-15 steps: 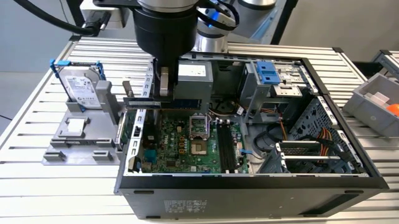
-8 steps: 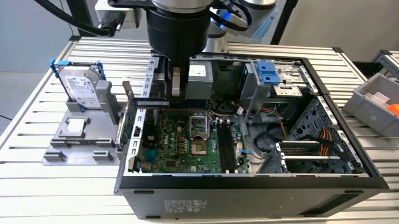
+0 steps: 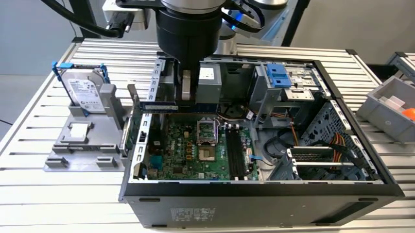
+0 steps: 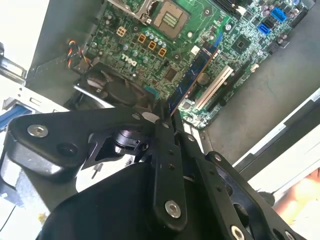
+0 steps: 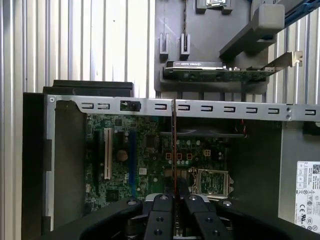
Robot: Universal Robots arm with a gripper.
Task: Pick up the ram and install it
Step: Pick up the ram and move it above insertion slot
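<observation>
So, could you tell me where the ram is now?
The ram is in the gripper above the motherboard, at the far end of the open case, toward the exterior view's left.

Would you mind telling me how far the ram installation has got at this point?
Done: the pickup. The gripper is shut on the ram, which is lifted off the table. In hand: the stick hangs above the open case, over the motherboard in the first wrist view. Left: seating it. The ram is not in any slot, and the long black memory slots look empty.
</observation>
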